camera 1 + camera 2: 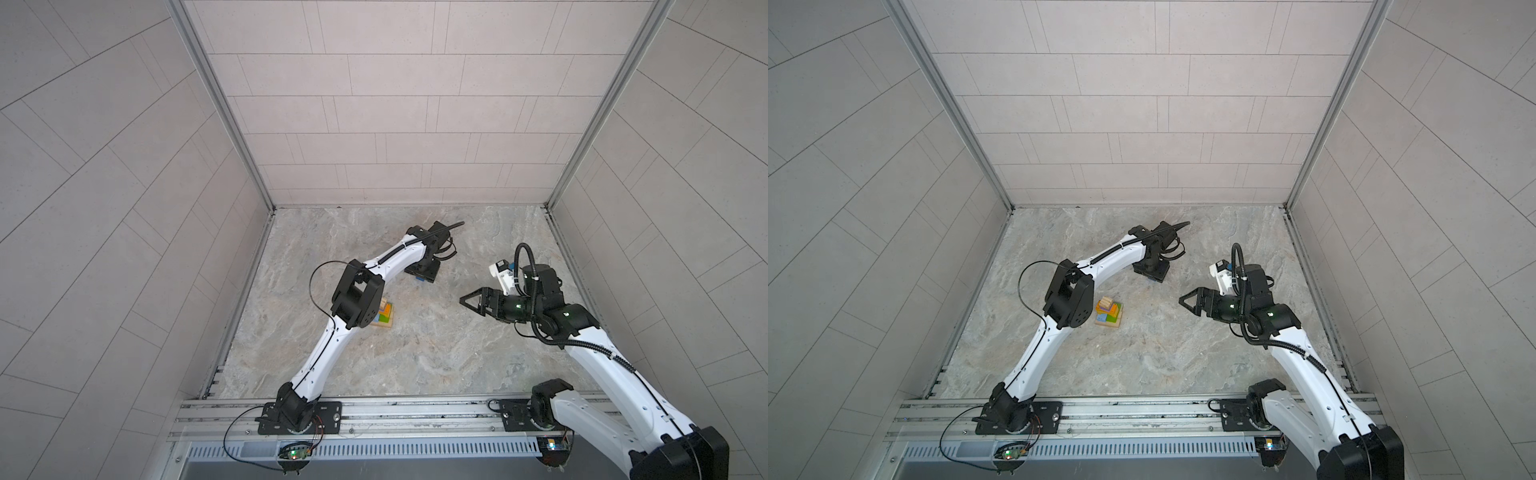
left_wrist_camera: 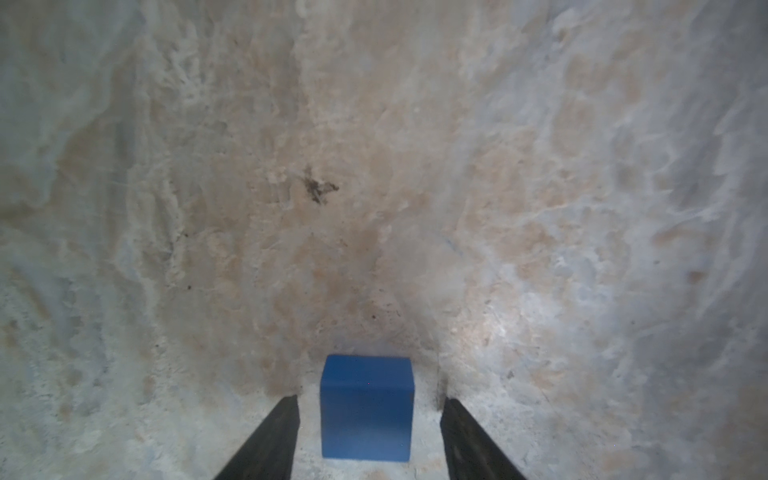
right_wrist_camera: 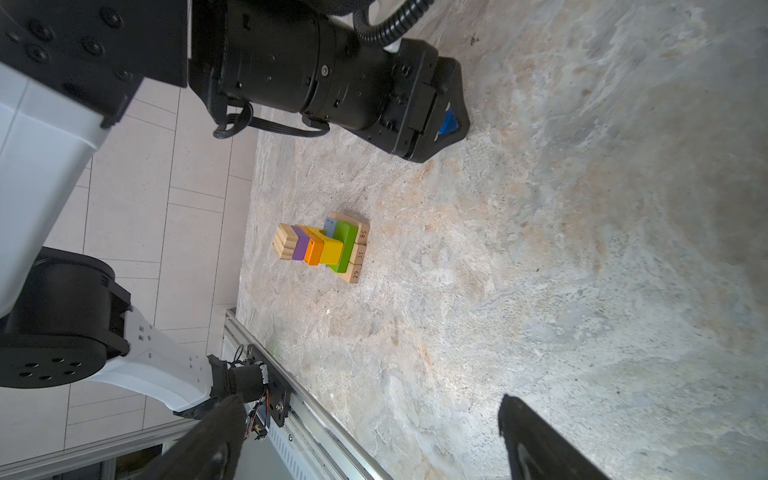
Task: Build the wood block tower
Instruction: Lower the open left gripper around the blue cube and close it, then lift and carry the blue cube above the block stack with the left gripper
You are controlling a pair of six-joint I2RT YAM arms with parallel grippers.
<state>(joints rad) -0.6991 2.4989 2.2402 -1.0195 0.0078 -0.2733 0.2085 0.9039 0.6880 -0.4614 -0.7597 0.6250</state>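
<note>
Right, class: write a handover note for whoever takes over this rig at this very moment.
Left gripper: open, fingers either side of the dark-blue cube on the table, not yet touching it.
Right gripper: open, empty, held above the table.
Done: wood block tower stands, tan bars topmost.
To do: grip the cube, carry it over, probably onto the top.

A dark-blue cube (image 2: 367, 409); marbled grey-beige tabletop (image 2: 374, 166) (pale veins).
</note>
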